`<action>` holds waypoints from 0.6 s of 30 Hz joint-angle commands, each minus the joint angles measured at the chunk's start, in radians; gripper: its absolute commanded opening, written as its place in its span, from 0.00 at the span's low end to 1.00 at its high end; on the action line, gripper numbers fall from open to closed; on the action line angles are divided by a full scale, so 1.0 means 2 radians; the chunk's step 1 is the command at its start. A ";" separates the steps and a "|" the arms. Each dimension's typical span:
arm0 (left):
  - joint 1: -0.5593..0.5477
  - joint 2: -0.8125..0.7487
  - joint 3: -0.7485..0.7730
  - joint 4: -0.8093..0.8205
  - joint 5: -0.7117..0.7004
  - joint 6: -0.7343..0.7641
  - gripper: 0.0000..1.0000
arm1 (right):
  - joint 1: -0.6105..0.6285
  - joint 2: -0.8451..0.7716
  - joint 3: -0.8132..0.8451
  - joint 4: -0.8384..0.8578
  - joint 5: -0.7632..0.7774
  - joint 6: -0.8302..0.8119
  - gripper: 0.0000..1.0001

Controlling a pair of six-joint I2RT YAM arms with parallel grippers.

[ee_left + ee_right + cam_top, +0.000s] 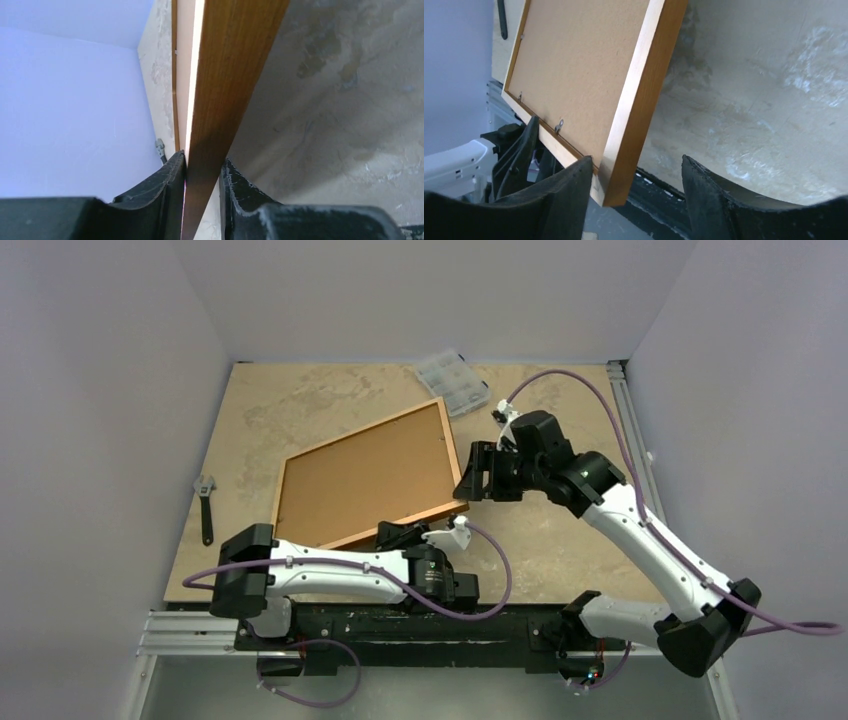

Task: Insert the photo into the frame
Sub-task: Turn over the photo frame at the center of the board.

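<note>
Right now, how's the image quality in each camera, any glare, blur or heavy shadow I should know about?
Top external: even, soft light, sharp throughout. Left wrist: a blown-out white strip runs beside the frame rail, and the table right of it is partly shadowed. Right wrist: bright glare patches on the table, the right claw dark with little detail.

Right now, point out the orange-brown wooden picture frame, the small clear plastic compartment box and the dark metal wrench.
The picture frame (646,100): right wrist view, side rail's outer face.
The compartment box (453,383): top view, lid centre.
The wrench (206,518): top view, handle.
</note>
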 commanded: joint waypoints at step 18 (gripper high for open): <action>-0.010 -0.218 0.052 0.053 0.058 0.058 0.01 | 0.002 -0.273 -0.118 0.307 0.040 -0.221 0.73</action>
